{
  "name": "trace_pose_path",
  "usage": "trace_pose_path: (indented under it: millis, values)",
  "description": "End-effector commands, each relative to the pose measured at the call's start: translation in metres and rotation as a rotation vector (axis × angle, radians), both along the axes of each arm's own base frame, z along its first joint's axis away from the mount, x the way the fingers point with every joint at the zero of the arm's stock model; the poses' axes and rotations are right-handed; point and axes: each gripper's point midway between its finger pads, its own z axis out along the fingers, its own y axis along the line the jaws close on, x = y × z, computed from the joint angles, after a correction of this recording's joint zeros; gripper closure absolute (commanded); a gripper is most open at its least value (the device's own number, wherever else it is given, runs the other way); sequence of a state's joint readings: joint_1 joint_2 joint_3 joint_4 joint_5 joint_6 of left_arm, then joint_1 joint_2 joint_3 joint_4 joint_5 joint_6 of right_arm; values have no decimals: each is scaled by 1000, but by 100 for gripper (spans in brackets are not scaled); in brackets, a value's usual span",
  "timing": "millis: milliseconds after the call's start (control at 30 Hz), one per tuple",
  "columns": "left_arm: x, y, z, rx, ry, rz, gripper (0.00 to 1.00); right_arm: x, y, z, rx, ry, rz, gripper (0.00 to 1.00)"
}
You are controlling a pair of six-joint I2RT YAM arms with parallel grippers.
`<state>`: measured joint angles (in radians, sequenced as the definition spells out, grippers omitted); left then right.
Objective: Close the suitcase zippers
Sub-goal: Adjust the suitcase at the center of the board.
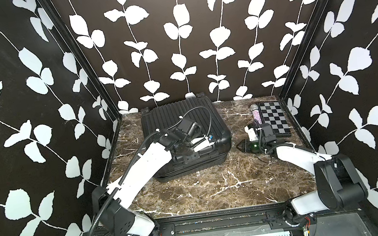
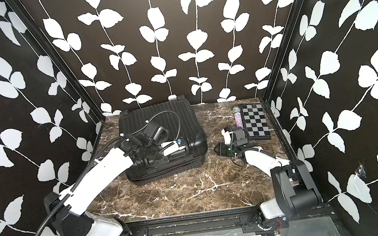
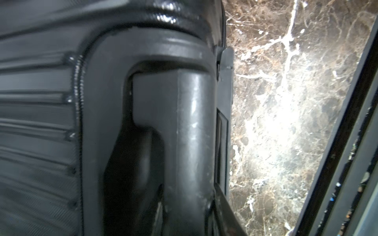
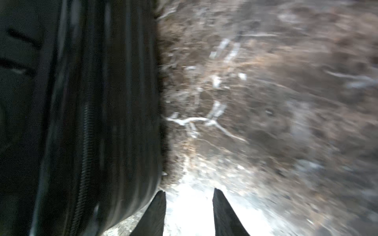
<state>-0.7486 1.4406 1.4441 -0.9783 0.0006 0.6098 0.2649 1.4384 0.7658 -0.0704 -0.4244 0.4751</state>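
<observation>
suitcase (image 1: 183, 117) lies flat on the marble table (image 1: 217, 189), back left of centre. My left gripper (image 1: 189, 154) is down at its near edge by the handle (image 3: 192, 122), jaws parted around it; can't tell if they pinch it. My right gripper (image 4: 189, 206) is just right of the case, fingers parted, empty, with the zipper track (image 4: 83, 153) alongside. Checkered box (image 1: 274, 117) is far right.

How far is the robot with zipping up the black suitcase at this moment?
Done: the suitcase lies flat with its two shells together. In hand: the left pincer is parted around the handle at the near edge; whether it grips anything is hidden. The right pincer is open beside the suitcase, holding nothing. Still to do: the zipper; the blur hides how much is closed.
</observation>
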Motion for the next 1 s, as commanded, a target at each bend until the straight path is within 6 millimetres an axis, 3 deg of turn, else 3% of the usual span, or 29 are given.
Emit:
trace_pose_path:
  millis: [0, 33, 200, 367, 400, 467, 533, 733, 967]
  values:
    - [22, 28, 61, -93, -259, 107, 98, 10, 18, 12, 2, -48, 53, 62]
    - [22, 36, 59, -98, -265, 118, 98, 13, 20, 13, -2, -51, 52, 62]
    - [2, 39, 41, -136, -259, 47, 94, 24, 40, 14, -4, -54, 89, 62]
    - [5, 44, 28, -106, -264, 64, 89, 28, 68, 12, -14, -50, 166, 62]
    - [8, 45, 27, -96, -263, 75, 86, 29, 72, 13, -15, -51, 178, 62]
    - [13, 47, 27, -76, -257, 105, 68, 28, 81, 14, -15, -56, 202, 62]
    - [17, 48, 32, -74, -249, 149, 50, 27, 89, 15, -10, -58, 227, 62]
    - [24, 50, 53, -141, -193, 331, 25, 22, 107, 19, -3, -63, 275, 62]
    - [21, 47, 78, -378, -87, 599, 22, 21, 110, 13, -18, -57, 280, 62]
